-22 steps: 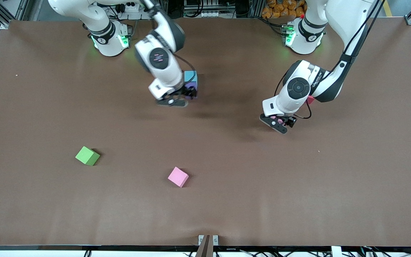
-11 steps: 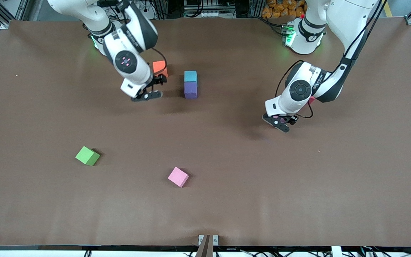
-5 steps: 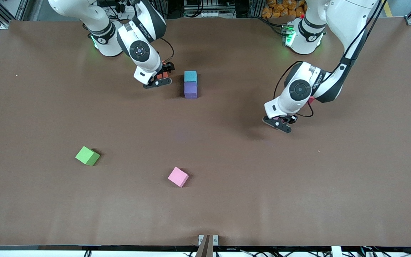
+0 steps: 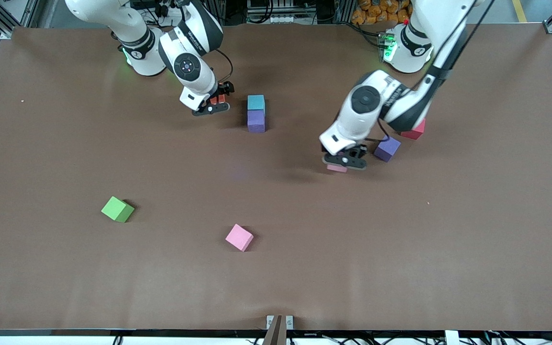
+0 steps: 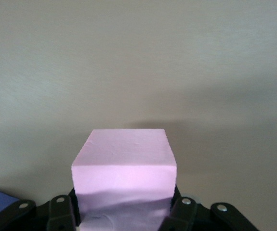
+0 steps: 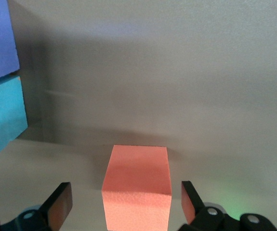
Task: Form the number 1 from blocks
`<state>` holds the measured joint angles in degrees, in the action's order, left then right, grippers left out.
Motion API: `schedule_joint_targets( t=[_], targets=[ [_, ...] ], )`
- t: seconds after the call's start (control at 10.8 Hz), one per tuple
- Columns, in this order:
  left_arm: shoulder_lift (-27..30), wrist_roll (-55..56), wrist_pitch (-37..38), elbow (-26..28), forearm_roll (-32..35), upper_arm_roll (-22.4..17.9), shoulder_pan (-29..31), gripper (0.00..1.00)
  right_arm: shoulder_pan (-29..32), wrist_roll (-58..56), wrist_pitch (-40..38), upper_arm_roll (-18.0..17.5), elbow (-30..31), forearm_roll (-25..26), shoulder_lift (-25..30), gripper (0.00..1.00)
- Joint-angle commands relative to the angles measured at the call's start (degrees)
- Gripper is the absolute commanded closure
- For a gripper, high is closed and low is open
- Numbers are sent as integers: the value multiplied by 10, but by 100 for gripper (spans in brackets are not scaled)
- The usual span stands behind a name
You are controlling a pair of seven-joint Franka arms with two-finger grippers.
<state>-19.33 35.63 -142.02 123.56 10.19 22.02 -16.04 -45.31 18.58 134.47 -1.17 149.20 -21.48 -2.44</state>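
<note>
**Op A:** Where's my right gripper (image 4: pixel 211 106)?

**Op B:** Its jaws are spread wide either side of the orange block (image 6: pixel 137 185), which sits on the table beside the light blue block (image 4: pixel 256 102). That one touches a purple block (image 4: pixel 256 120) nearer the camera. I'd sink lower, centre the block, then squeeze gently, since foam gives.

**Op A:** And my left gripper (image 4: pixel 345 162)?

**Op B:** It's clamped on a pink block (image 5: pixel 124 166), over the table near the second purple block (image 4: pixel 387 148). I'd carry it level and set it square against the column's end.

matte foam orange cube (image 6: pixel 137 185), matte brown table (image 4: pixel 400 249)
</note>
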Motion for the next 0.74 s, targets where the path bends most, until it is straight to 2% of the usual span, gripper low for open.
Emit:
schedule_joint_targets(
  t=[0.0,0.28,0.46,0.65],
  targets=[
    [-13,99,11,-24,5,-2,-52,100,-4,-7,11,3,29,-17,18,0],
    [-24,227,51,-40,4,-1,-131,100,-2,-7,13,3,33,-17,17,0],
    [-24,307,88,-37,-25,47,-159,100,-4,-7,30,3,40,-17,9,0],
    [-25,391,108,-37,-33,116,-164,100,-6,-7,44,3,45,-17,2,5]
  ],
)
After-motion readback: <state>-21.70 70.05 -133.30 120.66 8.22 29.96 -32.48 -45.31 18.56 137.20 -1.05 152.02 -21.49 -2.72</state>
